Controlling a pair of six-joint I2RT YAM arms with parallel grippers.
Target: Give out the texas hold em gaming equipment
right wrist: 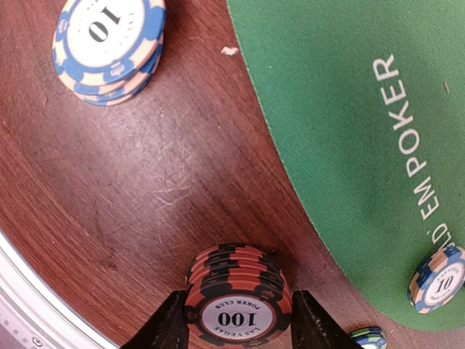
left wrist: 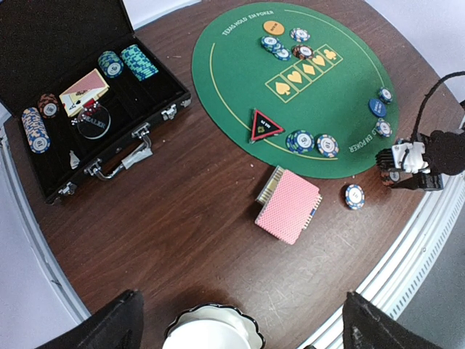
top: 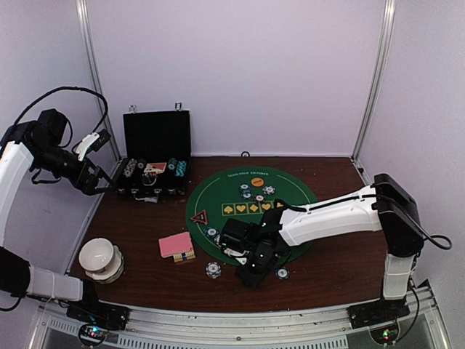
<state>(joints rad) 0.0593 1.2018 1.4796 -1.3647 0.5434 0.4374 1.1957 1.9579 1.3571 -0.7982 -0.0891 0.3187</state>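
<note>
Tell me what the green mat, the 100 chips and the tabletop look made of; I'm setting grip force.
Green mat: likely felt or fabric, matte, fine weave, printed lettering.
100 chips: probably clay composite or plastic, satin, striped edges, printed centre label.
Tabletop: wood or laminate, brown sheen, fine scratches.

We find the open case [top: 155, 171] at the counter's [top: 138, 225] far-left corner, the poker mat [top: 218, 190] in the middle, the triangle marker [top: 199, 217] on its left edge, playing cards [top: 176, 245] just left of it, and a 100 chip stack [right wrist: 236, 309] off its near edge.
</note>
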